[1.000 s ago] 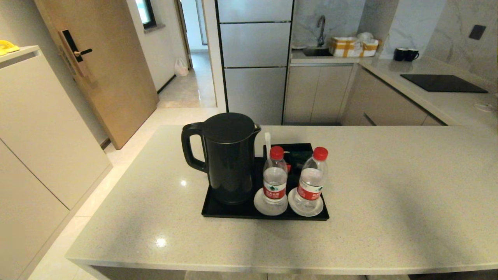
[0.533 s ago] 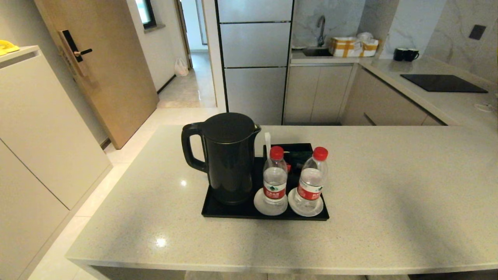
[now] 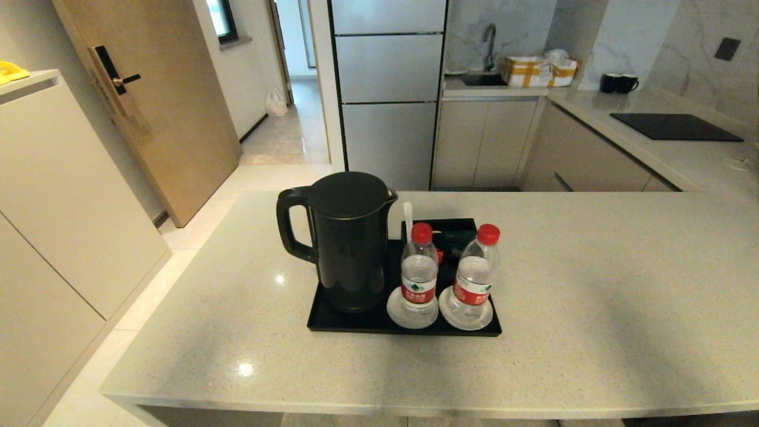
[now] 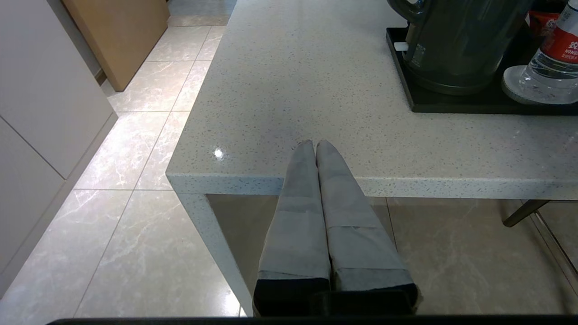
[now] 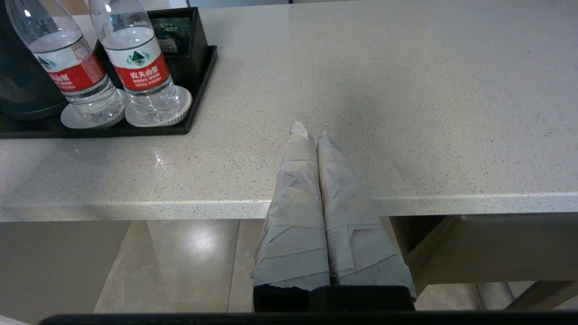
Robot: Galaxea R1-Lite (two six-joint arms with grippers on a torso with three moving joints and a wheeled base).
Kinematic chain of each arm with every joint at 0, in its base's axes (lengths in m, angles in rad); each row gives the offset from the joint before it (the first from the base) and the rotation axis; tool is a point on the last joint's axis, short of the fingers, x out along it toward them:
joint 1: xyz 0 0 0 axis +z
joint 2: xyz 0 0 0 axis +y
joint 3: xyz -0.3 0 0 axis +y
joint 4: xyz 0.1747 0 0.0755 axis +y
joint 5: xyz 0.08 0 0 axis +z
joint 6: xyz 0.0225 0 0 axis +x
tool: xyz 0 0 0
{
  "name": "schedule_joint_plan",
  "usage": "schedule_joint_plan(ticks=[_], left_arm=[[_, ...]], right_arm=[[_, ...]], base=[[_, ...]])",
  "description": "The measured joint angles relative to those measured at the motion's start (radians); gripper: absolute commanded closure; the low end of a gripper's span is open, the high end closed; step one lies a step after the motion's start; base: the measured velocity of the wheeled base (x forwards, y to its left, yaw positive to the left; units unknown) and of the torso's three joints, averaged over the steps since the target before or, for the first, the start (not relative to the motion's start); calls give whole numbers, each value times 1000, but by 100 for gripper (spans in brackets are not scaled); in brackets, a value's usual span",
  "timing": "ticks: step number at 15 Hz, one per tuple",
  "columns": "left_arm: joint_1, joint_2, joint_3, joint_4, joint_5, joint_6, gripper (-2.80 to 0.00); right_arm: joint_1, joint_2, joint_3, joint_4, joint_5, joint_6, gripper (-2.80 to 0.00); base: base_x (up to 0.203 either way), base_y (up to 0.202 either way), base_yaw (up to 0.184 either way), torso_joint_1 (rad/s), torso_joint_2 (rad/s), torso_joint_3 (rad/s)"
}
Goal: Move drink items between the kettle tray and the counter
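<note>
Two clear water bottles with red caps stand upright on round white coasters at the front of the black kettle tray (image 3: 332,325): the left bottle (image 3: 419,273) and the right bottle (image 3: 474,276). Both show in the right wrist view too, left bottle (image 5: 72,67) and right bottle (image 5: 137,63). The tray rests mid-counter (image 3: 593,308). My left gripper (image 4: 314,143) is shut and empty, hanging before the counter's near edge, left of the tray. My right gripper (image 5: 311,131) is shut and empty at the near edge, right of the tray. Neither gripper appears in the head view.
A tall black kettle (image 3: 347,237) fills the tray's left half. Behind the bottles sits the black compartment box (image 3: 453,232) with sachets. The counter's left corner (image 4: 176,174) drops to tiled floor. A black hob (image 3: 676,126) lies on the far worktop.
</note>
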Motion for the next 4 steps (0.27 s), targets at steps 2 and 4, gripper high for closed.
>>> schedule_joint_plan(ticks=[2,4], left_arm=[[0,0,0,0,-1,0,0],[0,0,0,0,-1,0,0]], right_arm=[[0,0,0,0,0,1,0],[0,0,0,0,0,1,0]], base=[[0,0,0,0,0,0],[0,0,0,0,0,0]])
